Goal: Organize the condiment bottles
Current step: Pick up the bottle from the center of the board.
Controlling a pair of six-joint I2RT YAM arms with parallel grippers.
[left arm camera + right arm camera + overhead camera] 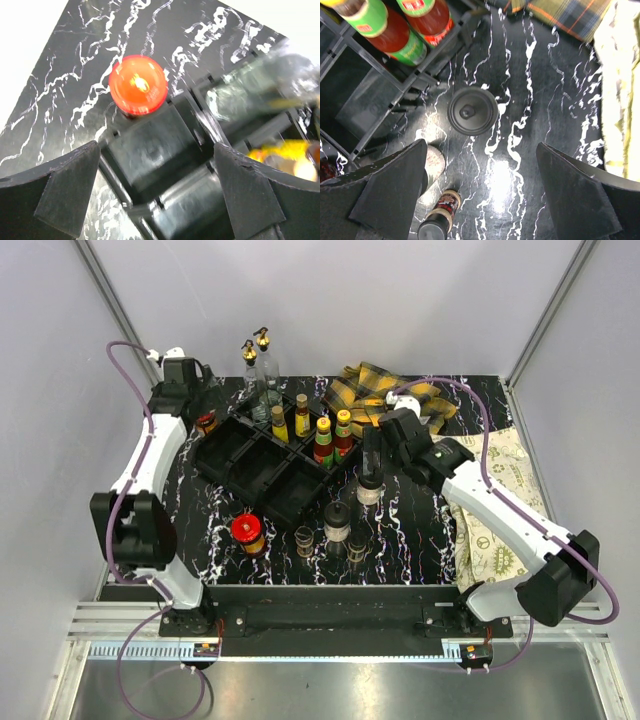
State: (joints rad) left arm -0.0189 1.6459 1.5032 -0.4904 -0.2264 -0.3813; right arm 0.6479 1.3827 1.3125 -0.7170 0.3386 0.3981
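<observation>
Several yellow-capped sauce bottles (pixel 323 440) stand in the black divided tray (pixel 250 462); they also show in the right wrist view (pixel 395 35). Two gold-spouted glass bottles (pixel 262 365) stand in the back of the tray. One red-lidded jar (pixel 207 423) stands at the tray's left edge, and its lid shows in the left wrist view (pixel 138 85). Another red-lidded jar (pixel 247 533) stands in front of the tray. My left gripper (pixel 200 408) (pixel 155 195) is open over a tray compartment, just short of that lid. My right gripper (pixel 374 452) (pixel 480 195) is open and empty above a black-capped shaker (pixel 370 485) (pixel 472 111).
More black-capped shakers (pixel 337 522) (pixel 432 162) and small bottles (pixel 357 545) (pixel 442 215) stand in front of the tray. A yellow plaid cloth (pixel 385 390) lies at the back right. A pale patterned cloth (pixel 505 510) covers the table's right side.
</observation>
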